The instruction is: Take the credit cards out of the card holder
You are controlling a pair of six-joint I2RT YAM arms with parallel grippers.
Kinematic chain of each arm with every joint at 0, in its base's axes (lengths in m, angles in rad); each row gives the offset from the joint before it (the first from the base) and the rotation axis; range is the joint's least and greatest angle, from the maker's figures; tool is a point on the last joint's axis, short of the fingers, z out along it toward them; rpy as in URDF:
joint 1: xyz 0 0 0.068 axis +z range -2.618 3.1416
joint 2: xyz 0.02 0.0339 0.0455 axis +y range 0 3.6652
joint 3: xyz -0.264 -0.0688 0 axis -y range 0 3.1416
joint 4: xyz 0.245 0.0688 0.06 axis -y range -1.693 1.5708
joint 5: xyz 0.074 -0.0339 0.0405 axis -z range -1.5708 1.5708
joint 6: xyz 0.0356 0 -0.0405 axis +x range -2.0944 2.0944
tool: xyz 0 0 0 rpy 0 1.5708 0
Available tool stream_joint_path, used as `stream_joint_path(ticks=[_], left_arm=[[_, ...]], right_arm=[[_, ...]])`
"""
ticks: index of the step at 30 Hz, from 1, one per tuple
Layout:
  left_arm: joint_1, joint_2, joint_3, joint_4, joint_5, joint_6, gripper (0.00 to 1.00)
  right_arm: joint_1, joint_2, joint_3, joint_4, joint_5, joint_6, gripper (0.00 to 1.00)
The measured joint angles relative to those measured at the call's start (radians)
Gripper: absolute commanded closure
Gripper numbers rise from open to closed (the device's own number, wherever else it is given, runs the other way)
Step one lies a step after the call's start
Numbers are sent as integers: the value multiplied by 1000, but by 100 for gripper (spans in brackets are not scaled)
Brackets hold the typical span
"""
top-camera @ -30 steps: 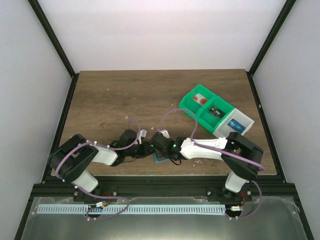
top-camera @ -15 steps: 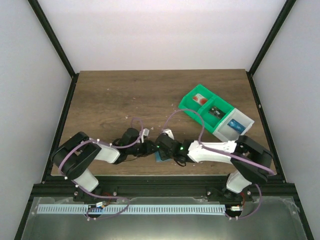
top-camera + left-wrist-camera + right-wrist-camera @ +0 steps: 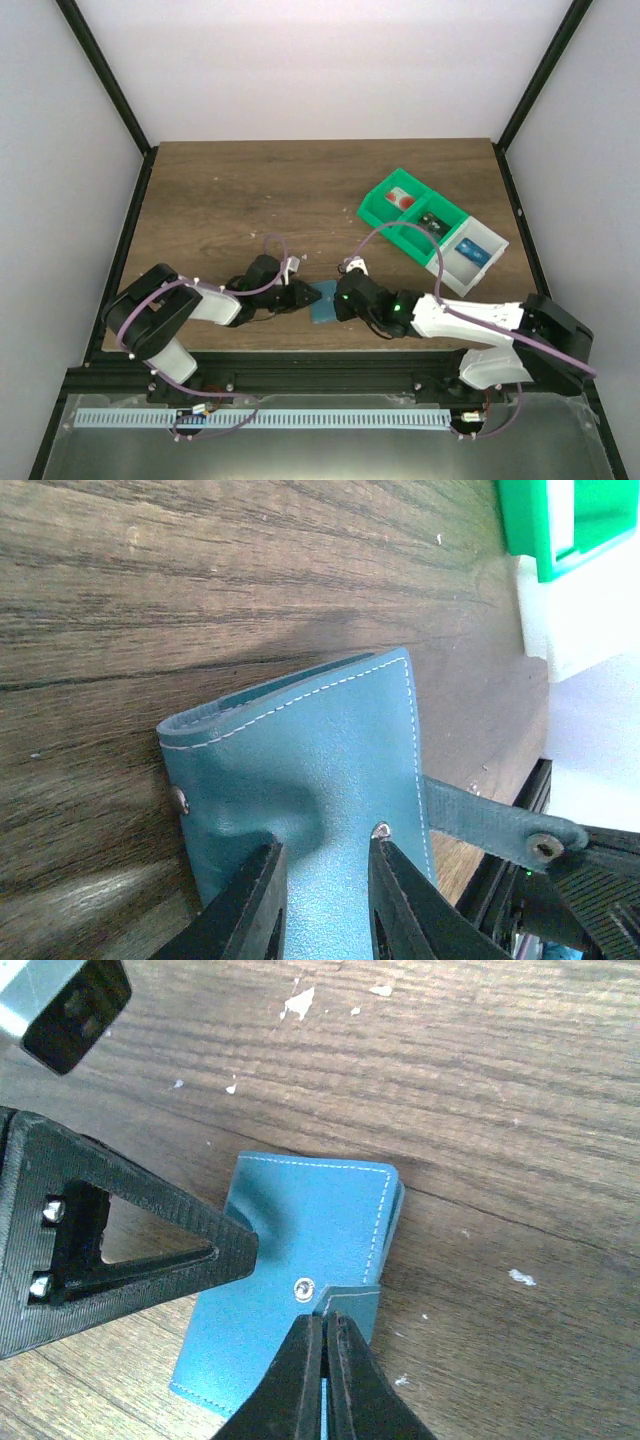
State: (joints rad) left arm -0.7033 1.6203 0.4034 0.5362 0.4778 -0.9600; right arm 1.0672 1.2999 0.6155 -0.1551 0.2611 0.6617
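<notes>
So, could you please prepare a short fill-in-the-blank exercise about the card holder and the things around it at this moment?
1. The card holder is ___ in colour.
2. It lies on a ___ table.
3. The right pincer is ___ on the holder's strap, not open.
4. In the top view, the green-and-white bins stand to the holder's ___.
Missing words: blue; wooden; shut; right.

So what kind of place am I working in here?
Looks like a robot test cell, probably a lab bench: a wooden tabletop boxed in by plain white panels on a black frame, with green-and-white sorting bins on it.
</notes>
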Motion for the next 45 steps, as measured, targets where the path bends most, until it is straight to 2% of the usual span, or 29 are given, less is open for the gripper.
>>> stream_joint_path(ticks=[4, 8, 11, 15, 25, 28, 34, 43, 45], left_arm=[[0, -12, 18, -30, 14, -10, 70], [-1, -54, 51, -139, 8, -15, 69], [-4, -80, 79, -235, -19, -6, 71], [-2, -84, 97, -291, -40, 1, 73], [-2, -34, 105, -240, -35, 18, 76], [0, -33, 97, -224, -31, 18, 76], [2, -33, 85, -202, -30, 18, 76], [2, -34, 60, -152, -28, 16, 76], [2, -34, 56, -145, -28, 16, 76]], right_arm=[[-11, -38, -23, 6, -8, 0, 100], [-11, -55, -24, 15, -30, 1, 99], [-11, -53, -19, 25, -52, 0, 83], [-11, 0, 25, 17, -75, -4, 78], [-11, 190, 180, -40, -100, -10, 76], [-11, 206, 183, -75, -81, 2, 68], [-10, 206, 187, -188, -5, 19, 61], [-10, 199, 186, -210, -6, 28, 57], [-10, 199, 185, -201, -11, 31, 61]])
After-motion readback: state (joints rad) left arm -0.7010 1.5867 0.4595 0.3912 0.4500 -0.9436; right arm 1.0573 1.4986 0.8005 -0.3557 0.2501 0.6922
